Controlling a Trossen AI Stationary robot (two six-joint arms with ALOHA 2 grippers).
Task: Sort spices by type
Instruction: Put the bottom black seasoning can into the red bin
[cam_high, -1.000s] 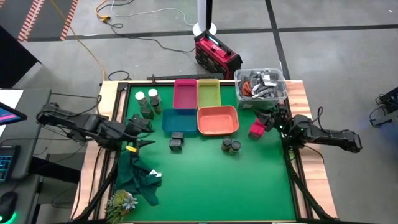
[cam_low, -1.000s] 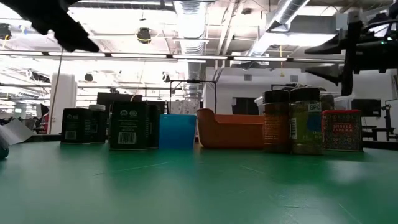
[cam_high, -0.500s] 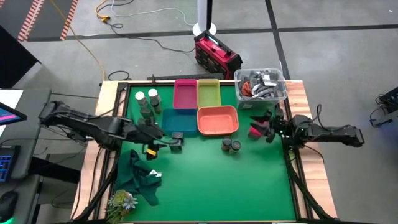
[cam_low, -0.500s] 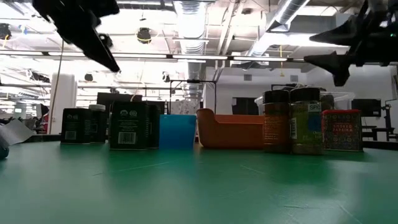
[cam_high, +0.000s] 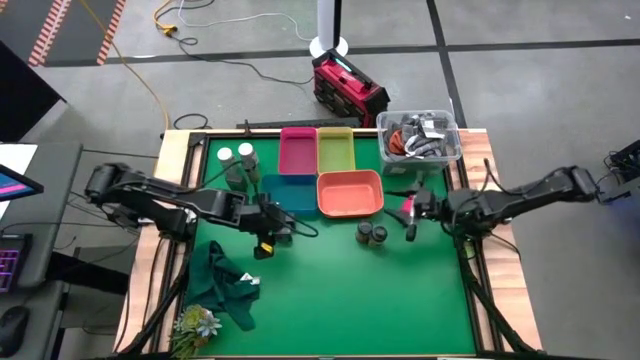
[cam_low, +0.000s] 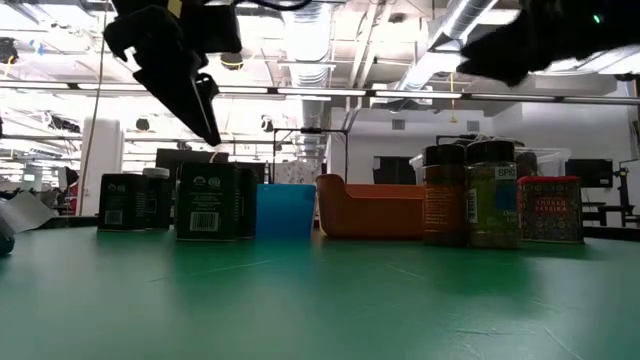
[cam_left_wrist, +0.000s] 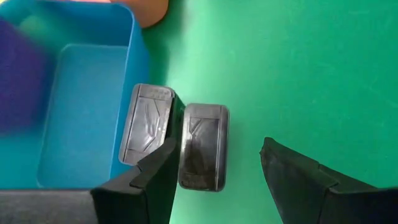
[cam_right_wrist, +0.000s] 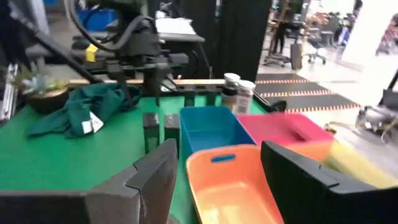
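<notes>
Two dark boxy tins (cam_left_wrist: 202, 146) stand side by side on the green mat against the blue tray (cam_left_wrist: 81, 124). My left gripper (cam_left_wrist: 217, 149) hangs open above them, one finger over each side of the nearer tin (cam_high: 284, 224). Two dark round jars (cam_high: 372, 233) stand near the orange tray (cam_high: 350, 192). The magenta-red cube (cam_high: 402, 208) sits at the right, with my open right gripper (cam_high: 412, 216) right over it. Two white-topped jars (cam_high: 235, 154) stand at the far left. In the low view the left gripper (cam_low: 185, 75) is just above the tins (cam_low: 210, 200).
Pink (cam_high: 298, 150) and yellow-green (cam_high: 336, 150) trays sit behind the blue and orange ones. A clear bin of cables (cam_high: 418, 135) stands at the far right corner. A green cloth (cam_high: 225, 280) and a small plant (cam_high: 195, 322) lie near the left front. Bare mat spreads across the near half.
My left gripper has swung from the table's left edge toward the right, ending over the dark tins. My right gripper has moved toward the table's left, from beside the magenta-red cube to over it. No spice container has moved.
</notes>
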